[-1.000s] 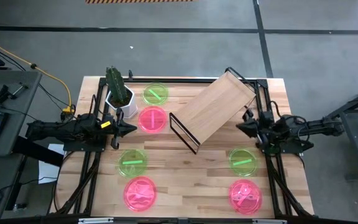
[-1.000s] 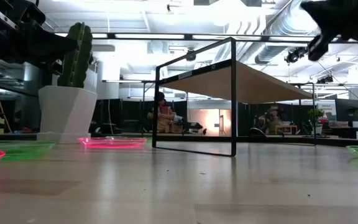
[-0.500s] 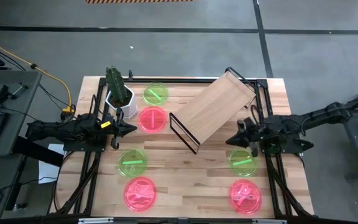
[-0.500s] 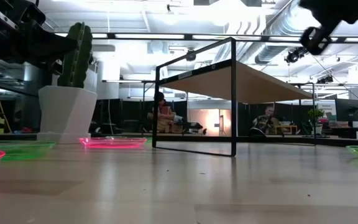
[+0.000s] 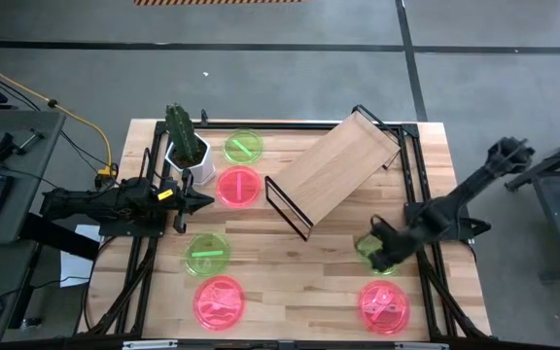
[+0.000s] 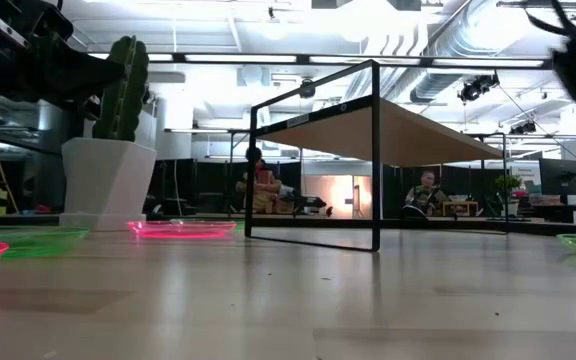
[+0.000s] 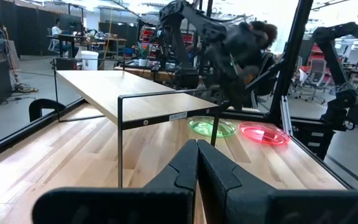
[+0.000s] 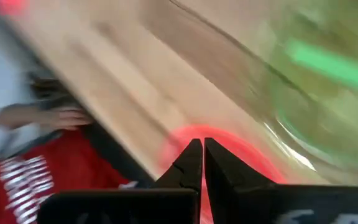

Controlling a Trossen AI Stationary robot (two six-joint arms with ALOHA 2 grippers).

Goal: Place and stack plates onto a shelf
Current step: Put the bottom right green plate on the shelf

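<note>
The right claw [image 5: 378,250], fingers pressed together and empty, hangs over a green plate [image 5: 381,252] on the desk [image 5: 329,292], seemingly lining up a pickup for the shelf [image 5: 333,170]. The left claw [image 5: 202,201] waits clenched.

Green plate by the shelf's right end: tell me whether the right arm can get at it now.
Probably yes. The right gripper, fingers shut, hangs directly over the green plate, nothing lies between, and the shelf stands clear of it.

Bright ceiling lights glare overhead; the right wrist view is motion-blurred.
</note>
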